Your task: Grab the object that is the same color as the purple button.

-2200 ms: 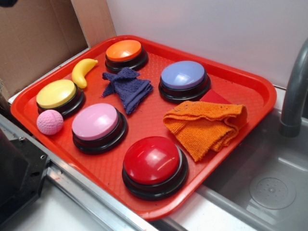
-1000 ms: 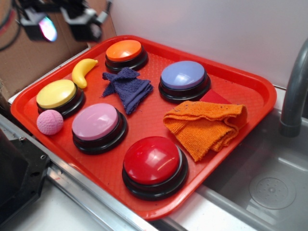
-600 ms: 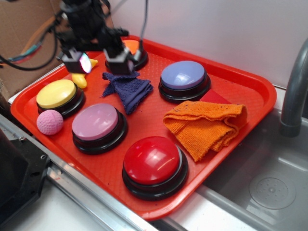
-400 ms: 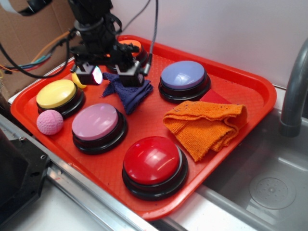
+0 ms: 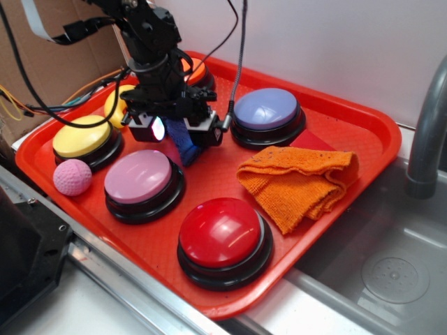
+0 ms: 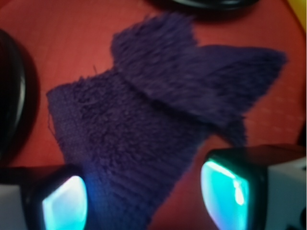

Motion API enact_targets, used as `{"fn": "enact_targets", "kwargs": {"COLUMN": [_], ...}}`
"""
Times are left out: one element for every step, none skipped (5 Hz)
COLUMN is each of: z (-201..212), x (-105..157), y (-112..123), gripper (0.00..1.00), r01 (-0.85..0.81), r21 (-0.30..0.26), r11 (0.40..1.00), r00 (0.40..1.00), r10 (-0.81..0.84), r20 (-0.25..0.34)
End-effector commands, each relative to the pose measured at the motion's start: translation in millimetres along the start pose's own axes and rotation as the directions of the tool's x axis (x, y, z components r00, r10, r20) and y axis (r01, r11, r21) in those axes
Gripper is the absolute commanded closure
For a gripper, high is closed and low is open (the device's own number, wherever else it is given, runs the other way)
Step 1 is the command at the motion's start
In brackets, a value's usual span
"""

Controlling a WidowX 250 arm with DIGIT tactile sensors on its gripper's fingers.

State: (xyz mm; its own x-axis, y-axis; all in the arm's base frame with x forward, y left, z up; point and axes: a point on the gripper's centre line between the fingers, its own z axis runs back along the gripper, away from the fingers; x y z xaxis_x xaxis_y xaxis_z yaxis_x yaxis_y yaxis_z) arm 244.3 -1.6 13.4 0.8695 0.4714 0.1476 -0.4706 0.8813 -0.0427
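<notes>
The object, a small dark purple-blue terry rag (image 5: 184, 144), lies on the red tray (image 5: 380, 129) between the pink and purple buttons. In the exterior view the arm hides most of it. The wrist view shows the rag (image 6: 158, 110) flat on the tray with a folded, ragged upper part. My gripper (image 5: 179, 135) is low over the rag and open, one lit finger on each side. In the wrist view the gripper (image 6: 146, 201) straddles the rag's lower end without pinching it. The purple button (image 5: 266, 109), lavender-blue on a black base, sits just right of the gripper.
A pink button (image 5: 138, 176), red button (image 5: 221, 232), yellow button (image 5: 82, 136), pink ball (image 5: 72, 176), yellow banana (image 5: 112, 105) and orange knit cloth (image 5: 297, 181) share the tray. A sink (image 5: 391, 272) and faucet (image 5: 426, 139) lie to the right. Cardboard stands at the back left.
The arm came in from the upper left, moved right and forward, and dropped low over the rag, which it now straddles. Nothing on the tray has moved.
</notes>
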Motion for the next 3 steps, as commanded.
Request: {"fn": "enact_targets", "kwargs": {"z": [-4.9,-7.8,-5.0], "x": [-1.1,0.1,2.0], "y": [-5.8,-4.1,-2.3], "gripper": [0.00,1.00,1.00], "r01": [0.031,0.024,0.002], "r21": [-0.068,-0.076,-0.081], "r11": [0.997,0.997,0.997], "r00": [0.999,1.000,1.000], "r10": [-0.031,-0.022,0.000], "r20": [0.005,0.019,0.030]}}
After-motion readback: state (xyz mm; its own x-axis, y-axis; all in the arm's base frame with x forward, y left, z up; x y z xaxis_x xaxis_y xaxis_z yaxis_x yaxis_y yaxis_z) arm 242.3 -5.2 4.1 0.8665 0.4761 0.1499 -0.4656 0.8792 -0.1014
